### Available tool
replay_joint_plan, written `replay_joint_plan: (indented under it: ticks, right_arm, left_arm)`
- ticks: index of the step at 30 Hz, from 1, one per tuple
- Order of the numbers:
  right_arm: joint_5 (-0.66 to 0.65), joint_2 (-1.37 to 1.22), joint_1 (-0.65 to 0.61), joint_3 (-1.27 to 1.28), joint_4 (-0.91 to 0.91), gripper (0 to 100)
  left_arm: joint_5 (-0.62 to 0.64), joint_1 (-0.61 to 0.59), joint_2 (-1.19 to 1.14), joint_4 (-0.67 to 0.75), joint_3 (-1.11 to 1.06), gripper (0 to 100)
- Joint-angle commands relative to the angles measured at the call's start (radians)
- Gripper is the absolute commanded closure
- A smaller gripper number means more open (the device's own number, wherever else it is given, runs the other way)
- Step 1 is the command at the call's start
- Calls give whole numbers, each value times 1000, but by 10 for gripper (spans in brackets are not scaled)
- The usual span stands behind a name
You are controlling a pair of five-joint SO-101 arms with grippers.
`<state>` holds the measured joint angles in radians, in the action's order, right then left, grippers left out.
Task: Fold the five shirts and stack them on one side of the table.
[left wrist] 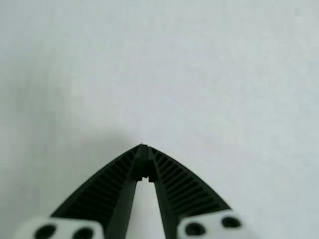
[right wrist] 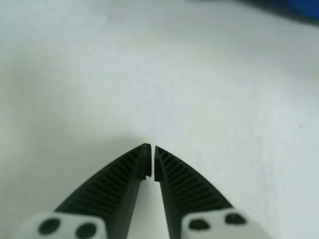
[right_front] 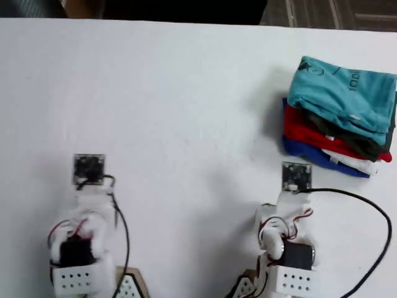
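Currently left gripper (left wrist: 143,149) and right gripper (right wrist: 149,149) both closed on nothing. Shirt stack (right_front: 322,139) cut off by frame edge; print on top teal shirt (right_front: 341,93) unreadable.

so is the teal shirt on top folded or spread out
Folded: the teal shirt sits as a compact bundle on top of the stack, not spread over the table.

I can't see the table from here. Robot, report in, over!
Left gripper shut, empty. Right gripper shut, empty. Folded shirts stacked on table's right side, teal on top. Both grippers apart from them.
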<state>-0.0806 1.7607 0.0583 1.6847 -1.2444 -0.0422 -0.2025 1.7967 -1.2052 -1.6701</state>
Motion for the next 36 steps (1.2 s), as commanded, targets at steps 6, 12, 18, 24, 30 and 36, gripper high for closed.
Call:
replay_joint_plan:
  ticks: [6, 12, 18, 24, 30, 36]
  right_arm:
    - [11, 10, -54, 9, -8, 978]
    - [11, 10, -53, 9, -8, 978]
    - [11, 10, -53, 9, -8, 978]
    - [11, 10, -53, 9, -8, 978]
    - [11, 10, -53, 9, -8, 978]
    - [11, 10, -53, 9, -8, 978]
  left_arm:
    - [49, 107, 0, -49, -22, 972]
    - [48, 110, 3, -69, -22, 973]
    - [49, 107, 3, -69, -22, 973]
    - [49, 107, 5, -69, -22, 973]
    - [49, 107, 5, -69, -22, 973]
    - [49, 107, 5, -69, -22, 973]
